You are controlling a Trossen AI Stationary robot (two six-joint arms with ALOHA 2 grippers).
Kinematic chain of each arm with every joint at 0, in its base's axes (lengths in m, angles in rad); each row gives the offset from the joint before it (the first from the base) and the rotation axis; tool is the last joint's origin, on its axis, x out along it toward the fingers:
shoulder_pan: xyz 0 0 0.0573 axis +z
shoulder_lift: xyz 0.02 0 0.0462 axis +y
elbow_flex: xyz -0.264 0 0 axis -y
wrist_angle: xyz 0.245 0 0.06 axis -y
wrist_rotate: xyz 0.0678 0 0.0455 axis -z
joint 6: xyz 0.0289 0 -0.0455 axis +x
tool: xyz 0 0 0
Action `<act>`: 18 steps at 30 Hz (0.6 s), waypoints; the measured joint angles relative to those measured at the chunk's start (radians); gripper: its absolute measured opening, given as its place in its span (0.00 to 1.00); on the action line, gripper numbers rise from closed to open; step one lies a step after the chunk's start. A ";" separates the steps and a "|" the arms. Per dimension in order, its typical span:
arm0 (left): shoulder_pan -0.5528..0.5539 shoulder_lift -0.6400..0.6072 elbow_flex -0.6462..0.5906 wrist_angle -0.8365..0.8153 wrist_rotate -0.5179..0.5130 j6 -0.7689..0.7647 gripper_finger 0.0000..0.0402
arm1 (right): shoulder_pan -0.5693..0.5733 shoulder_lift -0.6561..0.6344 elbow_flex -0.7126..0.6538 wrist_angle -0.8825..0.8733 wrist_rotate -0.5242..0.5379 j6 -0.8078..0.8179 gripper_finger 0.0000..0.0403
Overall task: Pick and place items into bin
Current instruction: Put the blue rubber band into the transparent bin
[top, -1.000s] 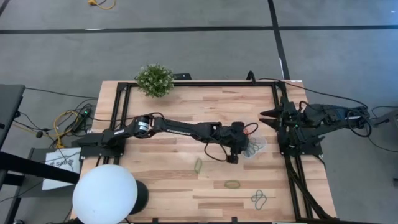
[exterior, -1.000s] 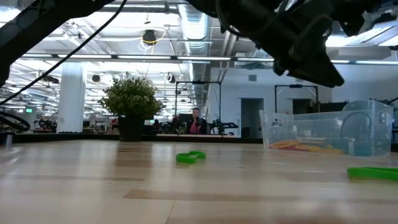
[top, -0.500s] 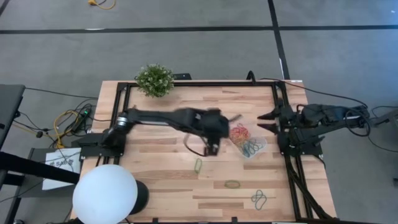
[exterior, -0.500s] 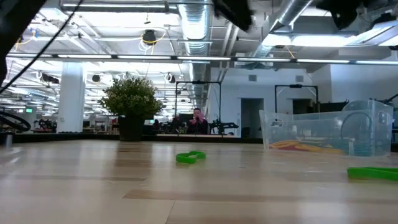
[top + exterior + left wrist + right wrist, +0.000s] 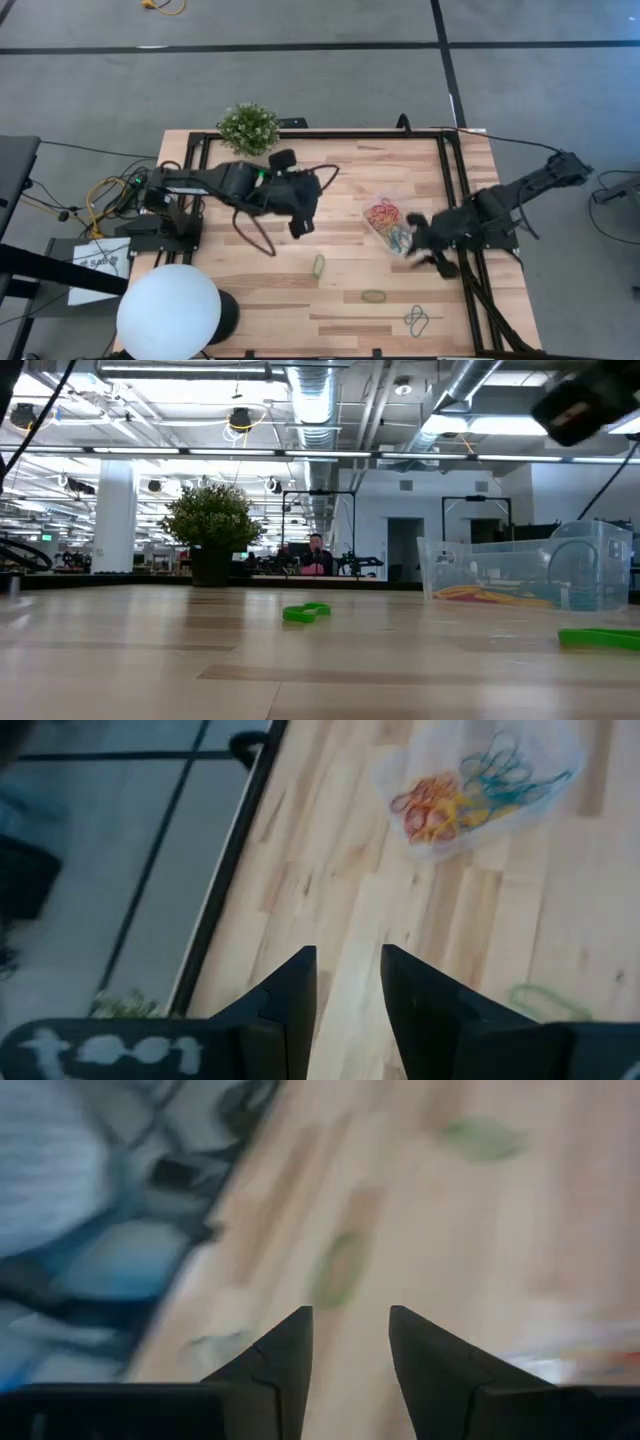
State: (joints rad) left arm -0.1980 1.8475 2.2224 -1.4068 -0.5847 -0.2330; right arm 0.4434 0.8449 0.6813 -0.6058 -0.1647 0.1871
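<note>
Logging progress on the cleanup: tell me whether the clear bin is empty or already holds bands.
Not empty. The bin holds a cluster of red, yellow and blue-green bands, seen from above and by the left wrist.

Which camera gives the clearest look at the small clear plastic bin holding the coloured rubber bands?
The left wrist view: the clear plastic bin lies unobstructed, with red, yellow and teal bands visible inside. The high view shows the bin small, beside the right gripper. The low view shows its side wall. In the right wrist view I cannot make it out.

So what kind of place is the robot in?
Probably a big open office or lab: bare ceiling pipes, strip lights, and a person far behind the wooden table.
</note>
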 joint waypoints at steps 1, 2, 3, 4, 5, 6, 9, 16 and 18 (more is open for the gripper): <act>-0.015 0.000 -0.002 -0.023 -0.021 -0.020 0.26 | 0.038 0.027 0.000 0.002 -0.016 0.051 0.32; -0.030 0.000 -0.003 -0.046 -0.040 -0.042 0.26 | 0.076 0.050 0.000 -0.002 -0.023 0.103 0.32; -0.043 0.005 -0.003 -0.065 -0.059 -0.066 0.26 | 0.114 0.072 0.000 -0.011 -0.024 0.154 0.32; -0.055 0.012 -0.002 -0.084 -0.077 -0.090 0.26 | 0.155 0.092 0.002 -0.025 -0.025 0.202 0.32; -0.069 0.018 -0.003 -0.105 -0.095 -0.115 0.26 | 0.191 0.116 0.011 -0.054 -0.025 0.253 0.32; -0.082 0.022 -0.004 -0.125 -0.113 -0.143 0.26 | 0.227 0.139 0.021 -0.089 -0.024 0.315 0.32; -0.117 0.031 -0.002 -0.159 -0.159 -0.232 0.26 | 0.314 0.203 0.051 -0.141 -0.020 0.485 0.32; -0.205 0.036 -0.003 -0.155 -0.214 -0.409 0.26 | 0.393 0.383 0.058 -0.092 0.035 0.546 0.32; -0.222 0.036 -0.003 -0.165 -0.265 -0.453 0.26 | 0.394 0.435 0.058 -0.065 0.038 0.547 0.32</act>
State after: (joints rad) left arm -0.4204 1.8835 2.2196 -1.5718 -0.8496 -0.6859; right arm 0.8372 1.2800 0.7395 -0.6711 -0.1271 0.7345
